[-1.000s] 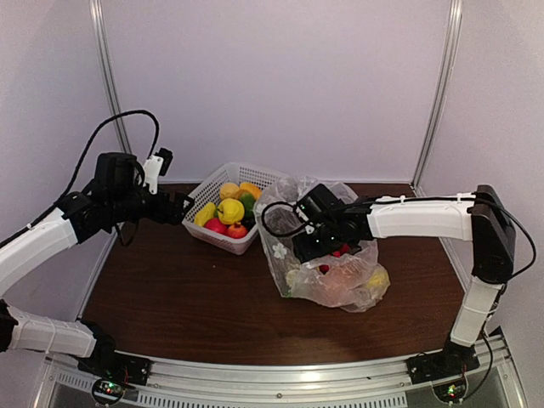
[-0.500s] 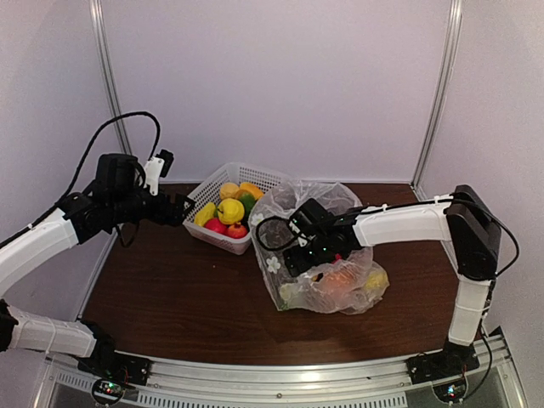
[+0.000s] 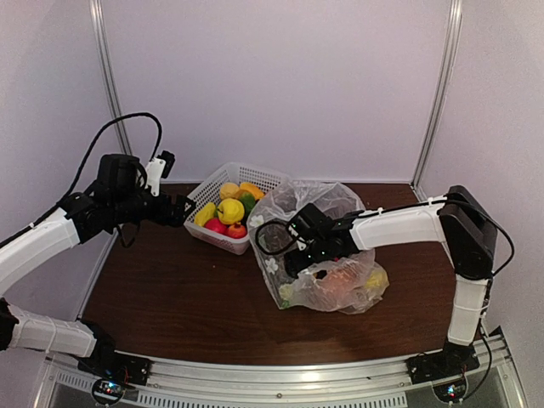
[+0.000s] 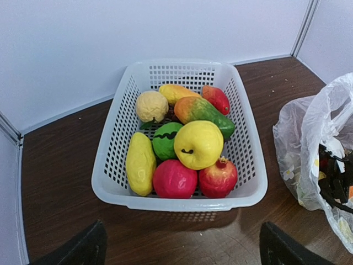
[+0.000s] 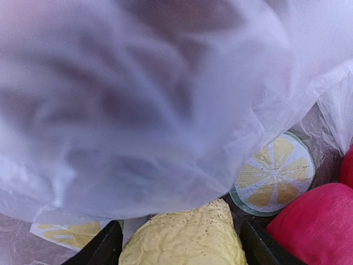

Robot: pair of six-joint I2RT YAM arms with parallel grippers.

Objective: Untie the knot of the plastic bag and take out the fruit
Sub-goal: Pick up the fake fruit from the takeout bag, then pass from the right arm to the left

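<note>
The plastic bag [image 3: 299, 197] lies right of table centre, its mouth slack; no knot shows in any view. My right gripper [image 3: 295, 255] is inside the bag, open, its fingers [image 5: 96, 248] on either side of a bumpy yellow fruit [image 5: 182, 234] that fills the space between them. A red fruit [image 5: 314, 221] lies beside it. From above, orange-pink [image 3: 342, 277] and yellow [image 3: 376, 279] fruit show through the film. My left gripper [image 3: 174, 210] is open and empty, hovering before the basket; it also shows in the left wrist view [image 4: 182, 254]. The bag [image 4: 309, 132] is at that view's right.
A white lattice basket [image 3: 223, 247] with several toy fruits stands at the back left of the bag; its near rim [image 4: 176, 204] is just ahead of my left fingers. Walls and metal posts close in the back and sides.
My right gripper has moved down and to the left, deeper into the bag, and the film has settled over the wrist. The left arm has not moved.
</note>
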